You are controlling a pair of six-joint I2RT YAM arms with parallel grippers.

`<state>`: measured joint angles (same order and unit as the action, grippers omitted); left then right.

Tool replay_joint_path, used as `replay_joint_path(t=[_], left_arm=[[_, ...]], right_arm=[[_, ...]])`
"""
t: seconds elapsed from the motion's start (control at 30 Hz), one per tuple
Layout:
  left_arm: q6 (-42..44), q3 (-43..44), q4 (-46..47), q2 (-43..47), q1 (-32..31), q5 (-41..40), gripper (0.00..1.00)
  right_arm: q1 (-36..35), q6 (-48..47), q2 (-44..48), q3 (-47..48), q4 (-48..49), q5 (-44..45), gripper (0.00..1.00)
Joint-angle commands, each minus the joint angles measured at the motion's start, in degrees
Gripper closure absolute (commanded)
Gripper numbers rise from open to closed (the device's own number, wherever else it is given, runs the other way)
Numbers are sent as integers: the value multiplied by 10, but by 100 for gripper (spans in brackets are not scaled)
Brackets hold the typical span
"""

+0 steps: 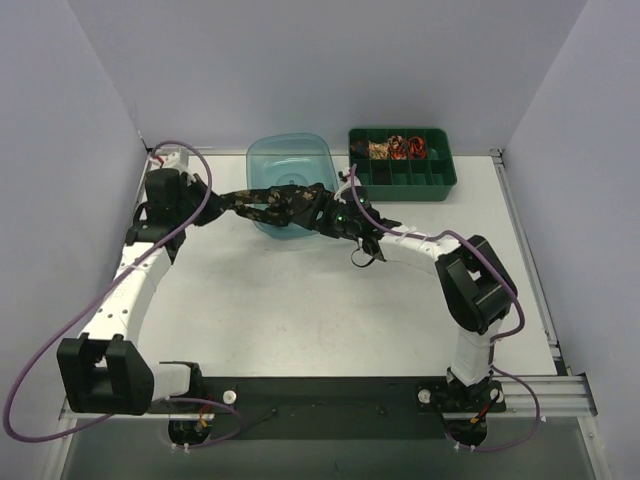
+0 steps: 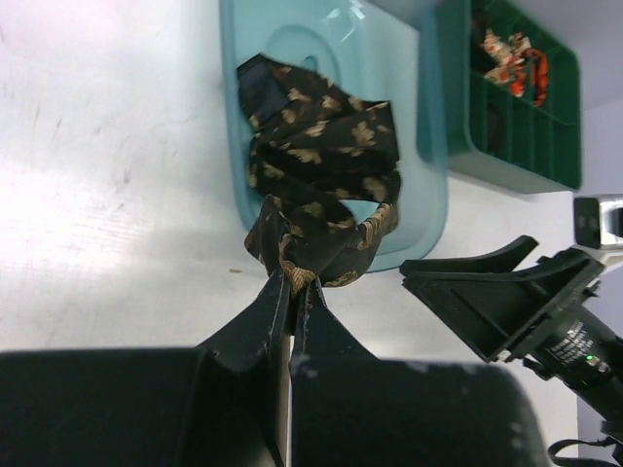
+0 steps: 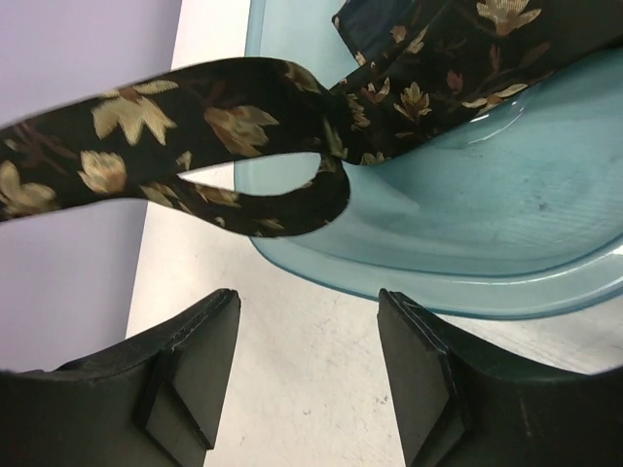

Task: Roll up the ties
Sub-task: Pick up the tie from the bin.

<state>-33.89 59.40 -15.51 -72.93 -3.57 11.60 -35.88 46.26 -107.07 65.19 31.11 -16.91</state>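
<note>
Pinching the black floral necktie (image 2: 321, 165) in my left hand (image 2: 292, 282), jaws closed on a bunched fold. It drapes from there over the teal tub (image 1: 290, 150). Looks soft, light and slippery, so I'd grip it flat near an end. To its right, my right hand (image 3: 307, 321) is spread wide and empty. One loose tie. The green tray (image 1: 445, 185) holds at least two rolled coils (image 1: 400, 148).

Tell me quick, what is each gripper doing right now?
Left gripper: closed, pinching the black floral tie.
Right gripper: open, holding nothing; the tie loops just ahead of it.
</note>
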Motion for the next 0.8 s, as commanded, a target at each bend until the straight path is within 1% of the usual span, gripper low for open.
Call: replay_joint_path(t=[0.0,0.17,0.2,0.27,0.3,0.4,0.43,0.5,0.67,0.73,0.77], left_arm=[[39,86,-67,16,4,33,100],[64,160,-96,9,4,46,100],[65,190,-102,7,4,47,100],[64,222,-104,0,4,59,100],[63,259,-107,-4,4,62,100],[58,317,-113,-21,-1,70,100],[54,351,-113,-30,-3,73,100],[45,393,-105,-38,-13,83,100],[16,437,-56,-56,-58,91,100],[9,463,-45,-74,-89,91,100],[8,495,-43,-82,-101,92,100]], right_arm=[[2,-46,67,8,-27,-12,41],[7,-67,99,-11,-35,-1,41],[8,-70,104,-14,-37,-1,41],[12,-78,114,-19,-40,-5,41],[13,-84,119,-20,-46,-6,41],[14,-103,142,-27,-60,6,41],[15,-107,149,-30,-62,6,41],[14,-125,166,-31,-74,9,42],[12,-151,203,-44,-85,13,44],[12,-157,211,-53,-84,14,46],[12,-163,220,-56,-86,11,46]])
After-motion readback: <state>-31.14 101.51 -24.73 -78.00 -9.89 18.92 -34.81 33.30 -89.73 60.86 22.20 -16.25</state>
